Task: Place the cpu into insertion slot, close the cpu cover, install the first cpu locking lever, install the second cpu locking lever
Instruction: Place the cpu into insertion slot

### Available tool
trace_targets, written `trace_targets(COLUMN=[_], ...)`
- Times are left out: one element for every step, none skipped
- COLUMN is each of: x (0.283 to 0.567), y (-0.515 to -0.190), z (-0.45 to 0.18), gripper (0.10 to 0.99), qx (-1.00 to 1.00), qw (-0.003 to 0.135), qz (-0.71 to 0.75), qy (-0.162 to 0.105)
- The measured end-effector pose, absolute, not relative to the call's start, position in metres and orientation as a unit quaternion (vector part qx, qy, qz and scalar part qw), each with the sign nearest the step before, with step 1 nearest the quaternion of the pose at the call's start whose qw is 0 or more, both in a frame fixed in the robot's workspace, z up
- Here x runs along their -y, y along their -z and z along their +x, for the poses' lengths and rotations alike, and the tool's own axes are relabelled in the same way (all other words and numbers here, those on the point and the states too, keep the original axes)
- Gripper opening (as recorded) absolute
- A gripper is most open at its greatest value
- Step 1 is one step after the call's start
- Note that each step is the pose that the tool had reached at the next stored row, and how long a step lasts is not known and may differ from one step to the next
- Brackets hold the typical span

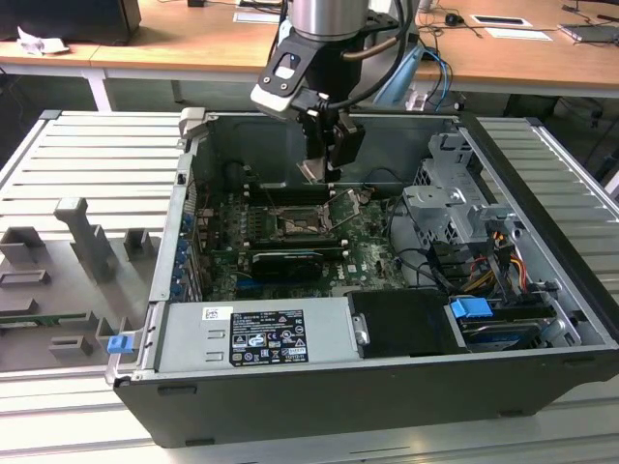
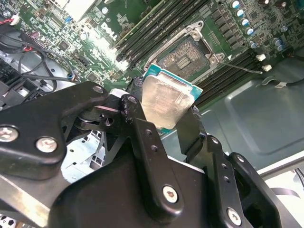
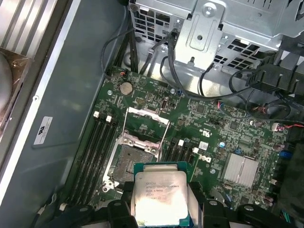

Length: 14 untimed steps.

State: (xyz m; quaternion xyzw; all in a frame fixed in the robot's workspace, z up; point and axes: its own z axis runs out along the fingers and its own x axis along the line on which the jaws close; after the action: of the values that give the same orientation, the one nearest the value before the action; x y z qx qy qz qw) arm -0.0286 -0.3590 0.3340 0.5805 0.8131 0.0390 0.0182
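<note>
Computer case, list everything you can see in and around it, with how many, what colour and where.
cpu: one, silvery top, green edge, held over the motherboard near the insertion slot.
insertion slot: one, black, metal rim, empty, on the motherboard.
cpu cover: one, silver-grey, swung open beside the slot.
motherboard: one, green, case floor.
memory slots: several, black, flanking the slot.
graphics card: one, black, on the motherboard.
power supply: one, silver-grey, case's near edge in the exterior view.
drive cage: one, grey, exterior view's right.
computer case: one, dark grey, on the ribbed bench.
hand: one, black, shut on the cpu.
arm: one, silver, above the case.
</note>
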Motion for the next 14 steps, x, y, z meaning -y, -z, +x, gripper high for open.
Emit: trace_targets(x=[0.359, 0.359, 0.359, 0.359, 0.359, 0.359, 0.359, 0.359, 0.359, 0.359, 0.359, 0.359, 0.359, 0.359], y=[-0.3338, -0.3331, -0.3327, -0.3325, -0.3322, -0.332, -0.3317, -0.3313, -0.3309, -0.3304, -0.3298, -0.3293, -0.3286, -0.328], z=[-0.0286, -0.0285, -0.0286, -0.0286, -0.0286, -0.0286, -0.0286, -0.0286, -0.0286, -0.0286, -0.0286, -0.0286, -0.0285, -0.0286], gripper=[0.529, 0.529, 0.529, 0.529, 0.529, 0.529, 0.529, 0.529, 0.529, 0.529, 0.529, 0.529, 0.529, 0.529], qx=[-0.813, -0.813, -0.812, -0.811, -0.809, -0.807, -0.803, -0.799, -0.794, -0.79, -0.785, -0.782, -0.777, -0.773], qw=[0.018, 0.018, 0.018, 0.018, 0.019, 0.019, 0.019, 0.019, 0.019, 0.02, 0.02, 0.02, 0.021, 0.021], qz=[0.581, 0.581, 0.582, 0.583, 0.586, 0.589, 0.594, 0.6, 0.606, 0.612, 0.618, 0.622, 0.629, 0.633], qy=[-0.039, -0.039, -0.039, -0.039, -0.039, -0.039, -0.039, -0.039, -0.038, -0.038, -0.038, -0.038, -0.038, -0.038])
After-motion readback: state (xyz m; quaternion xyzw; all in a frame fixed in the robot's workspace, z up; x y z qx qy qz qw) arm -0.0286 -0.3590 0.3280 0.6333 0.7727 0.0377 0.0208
